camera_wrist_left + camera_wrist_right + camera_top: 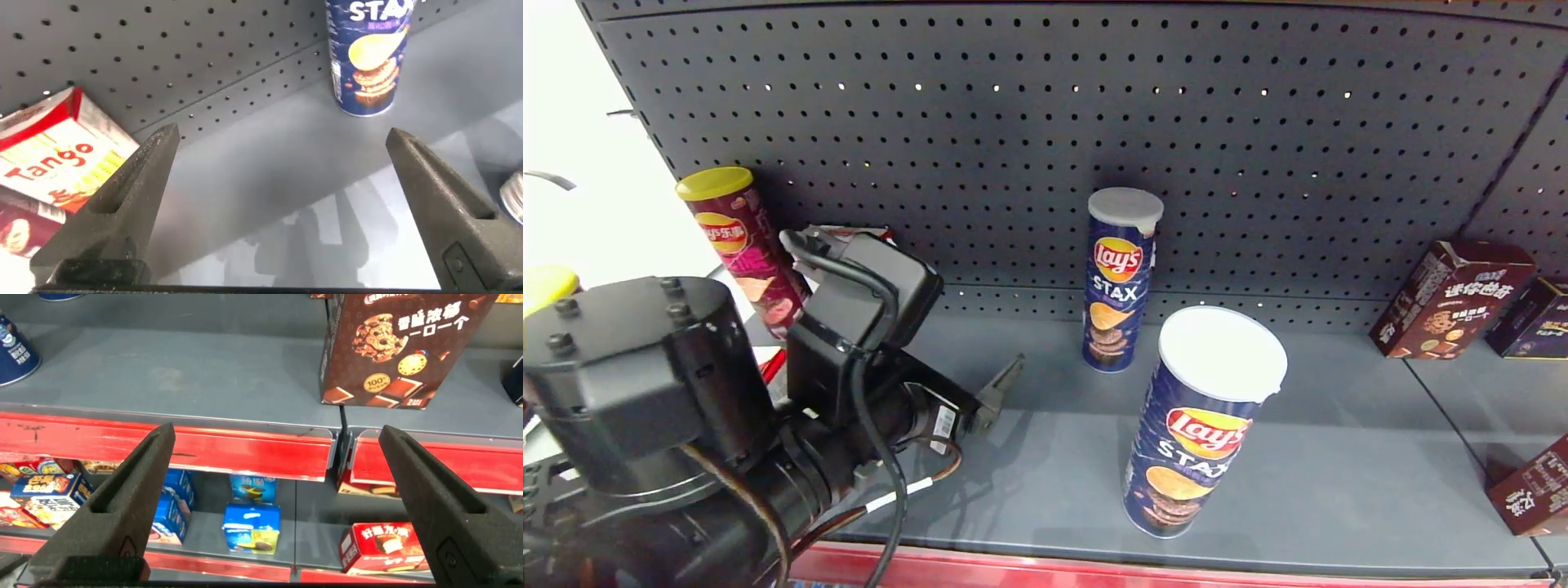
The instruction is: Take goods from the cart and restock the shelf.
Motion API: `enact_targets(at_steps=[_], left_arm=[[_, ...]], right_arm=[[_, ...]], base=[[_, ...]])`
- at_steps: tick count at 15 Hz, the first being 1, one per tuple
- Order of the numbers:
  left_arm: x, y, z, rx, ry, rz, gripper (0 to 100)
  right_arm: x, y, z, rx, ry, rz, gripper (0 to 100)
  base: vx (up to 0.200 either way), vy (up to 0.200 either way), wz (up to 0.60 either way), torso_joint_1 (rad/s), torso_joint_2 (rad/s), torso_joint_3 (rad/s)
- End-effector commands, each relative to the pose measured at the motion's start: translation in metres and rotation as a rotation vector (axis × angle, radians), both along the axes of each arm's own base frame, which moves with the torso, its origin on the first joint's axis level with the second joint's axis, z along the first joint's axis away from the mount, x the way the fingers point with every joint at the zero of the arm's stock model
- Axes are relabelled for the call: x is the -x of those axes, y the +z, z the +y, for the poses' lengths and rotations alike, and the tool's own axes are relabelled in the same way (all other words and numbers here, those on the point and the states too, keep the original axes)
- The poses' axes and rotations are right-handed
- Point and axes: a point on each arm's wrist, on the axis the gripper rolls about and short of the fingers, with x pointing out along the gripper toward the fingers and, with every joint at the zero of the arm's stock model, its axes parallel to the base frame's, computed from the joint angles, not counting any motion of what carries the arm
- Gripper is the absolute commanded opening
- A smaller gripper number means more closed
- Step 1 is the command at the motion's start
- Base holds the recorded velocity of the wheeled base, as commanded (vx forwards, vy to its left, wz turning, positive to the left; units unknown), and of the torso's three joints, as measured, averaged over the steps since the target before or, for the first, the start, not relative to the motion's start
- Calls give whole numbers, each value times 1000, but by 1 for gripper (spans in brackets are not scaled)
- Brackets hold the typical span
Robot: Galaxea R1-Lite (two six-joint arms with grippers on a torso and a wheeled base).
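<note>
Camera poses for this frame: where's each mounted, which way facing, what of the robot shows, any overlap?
Head view: on the head, facing forward and down at shelf and pegboard; left gripper and arm lower left.
Left wrist view: left wrist, facing across the shelf to the rear blue can; left gripper open.
Right wrist view: right wrist, facing the red front rail and brown box; right gripper open.
Shared: head and left wrist both see that can.

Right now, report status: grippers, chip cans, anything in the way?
Left gripper open, empty, over the shelf. Right gripper open, empty, facing the shelf edge. Back chip can and front chip can upright. Red box near left gripper.
</note>
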Motion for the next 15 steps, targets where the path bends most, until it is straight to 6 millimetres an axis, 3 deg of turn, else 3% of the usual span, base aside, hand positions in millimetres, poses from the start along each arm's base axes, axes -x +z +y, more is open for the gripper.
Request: enact_targets(at_steps=[1,5,9,11,12,13,15], left_arm=[[9,6,8,19,-4,-22,100],[12,7,5,19,-24,-23,100],[45,20,-8,81,-166,-77,100],[71,24,4,105,-217,-96,100],[99,23,15,142,-319,-103,100],[117,15,29,142,-372,-104,100],[129,-10,61,84,-374,-105,100]], right_arm=[[0,0,0,0,0,1,100],[0,0,0,0,0,2,100],[0,0,0,0,0,1,100],[0,0,0,0,0,1,100],[0,0,0,0,0,1,100],[0,0,0,0,0,1,100],[0,0,0,0,0,1,100]], base=[[0,0,0,0,0,0],[0,0,0,0,0,0],[0,0,0,0,0,0],[0,0,0,0,0,0],[0,0,0,0,0,0],[0,0,0,0,0,0],[0,0,0,0,0,0]])
